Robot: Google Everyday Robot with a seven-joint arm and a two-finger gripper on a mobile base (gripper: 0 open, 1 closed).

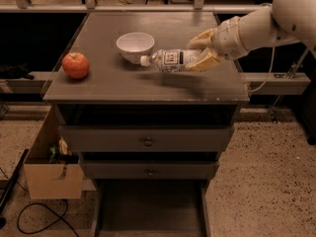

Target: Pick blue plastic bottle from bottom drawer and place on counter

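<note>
1. Pincer (194, 56), tan fingers on a white arm, is clamping the base end of the blue plastic bottle (170, 60) over the right half of the bench (108, 83).
2. Bottle is lying level: clear, faintly bluish, its white cap just beside a white bowl (135, 46). Its shadow is falling on the top below.
3. Pale label is carrying dark print, unreadable.
4. Bench top is showing flat, grey-brown and slightly glossy, with a chipped front edge. A red apple (75, 65) is sitting at left.
5. Bottom drawer (148, 206) is standing pulled out, showing a dark floor.
6. Speckled floor is carrying a cardboard box (52, 174).
</note>
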